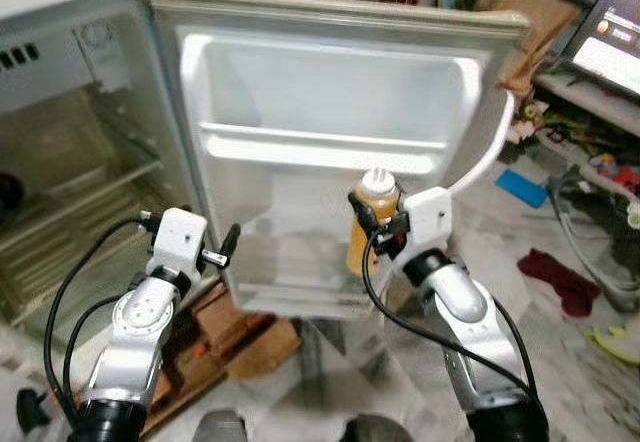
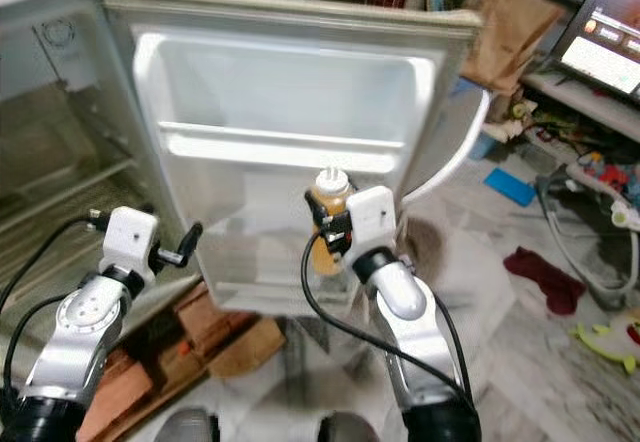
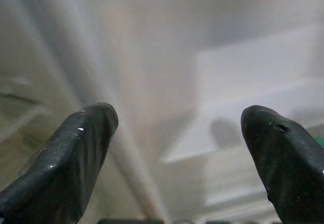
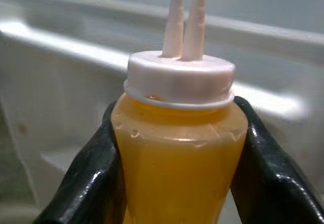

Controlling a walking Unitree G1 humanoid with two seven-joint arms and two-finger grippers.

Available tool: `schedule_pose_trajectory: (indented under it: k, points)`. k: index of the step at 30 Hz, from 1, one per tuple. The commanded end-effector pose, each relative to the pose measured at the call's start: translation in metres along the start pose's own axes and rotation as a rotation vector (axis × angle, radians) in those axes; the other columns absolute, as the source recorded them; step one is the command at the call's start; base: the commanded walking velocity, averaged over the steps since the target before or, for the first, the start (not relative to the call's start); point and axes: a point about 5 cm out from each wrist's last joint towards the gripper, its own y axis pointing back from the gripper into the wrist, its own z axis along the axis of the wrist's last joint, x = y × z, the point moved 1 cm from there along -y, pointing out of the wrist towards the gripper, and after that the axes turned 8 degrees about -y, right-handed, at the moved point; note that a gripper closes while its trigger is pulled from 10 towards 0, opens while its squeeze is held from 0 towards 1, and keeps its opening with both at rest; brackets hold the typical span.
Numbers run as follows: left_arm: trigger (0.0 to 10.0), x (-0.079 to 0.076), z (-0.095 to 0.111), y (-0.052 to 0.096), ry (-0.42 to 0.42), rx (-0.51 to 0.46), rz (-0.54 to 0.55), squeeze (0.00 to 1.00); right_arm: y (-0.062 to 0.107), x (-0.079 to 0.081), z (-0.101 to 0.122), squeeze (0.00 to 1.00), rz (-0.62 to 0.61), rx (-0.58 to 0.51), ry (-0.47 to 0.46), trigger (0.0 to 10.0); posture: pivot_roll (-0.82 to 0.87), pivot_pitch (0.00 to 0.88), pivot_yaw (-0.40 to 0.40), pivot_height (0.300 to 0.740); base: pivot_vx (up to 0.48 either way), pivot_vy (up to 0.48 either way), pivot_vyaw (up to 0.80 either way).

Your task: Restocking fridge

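Orange bottle with white two-spout cap, pinched upright by right claw, at lower door shelf of open fridge door. Might slip or tip if released too high. Left claw, at 9 o'clock, spread wide, holding nothing.

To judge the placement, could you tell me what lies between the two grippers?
Only the bare fridge door lies between the left gripper and the right gripper holding the bottle, in both eye views.

A red cloth and blue item lie on the marble floor.
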Motion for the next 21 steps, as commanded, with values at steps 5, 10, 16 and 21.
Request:
schedule_pose_trajectory:
  k: [5,10,16,21]
  points:
    - [10.0,-0.006,0.001,-0.002,-0.003,0.013,-0.040,0.00,-0.003,0.003,0.006,0.00,0.024,-0.046,0.021,10.0,0.03,0.000,-0.054,0.740,0.000,-0.052,0.60]
    - [10.0,-0.028,-0.001,0.007,0.090,0.041,-0.256,0.00,-0.008,0.001,0.009,0.00,0.014,-0.072,0.014,10.0,0.03,0.000,-0.053,0.740,0.000,0.000,0.80]
    - [10.0,-0.042,-0.003,0.014,0.094,0.067,-0.405,0.00,-0.017,-0.004,0.013,0.00,0.001,-0.094,0.027,10.0,0.03,0.000,-0.059,0.740,0.000,0.000,0.69]
    - [10.0,-0.046,0.003,0.014,0.125,0.059,-0.465,0.00,-0.029,0.005,0.016,0.00,0.027,-0.107,-0.021,10.0,0.03,0.002,-0.067,0.740,0.000,0.000,0.09]
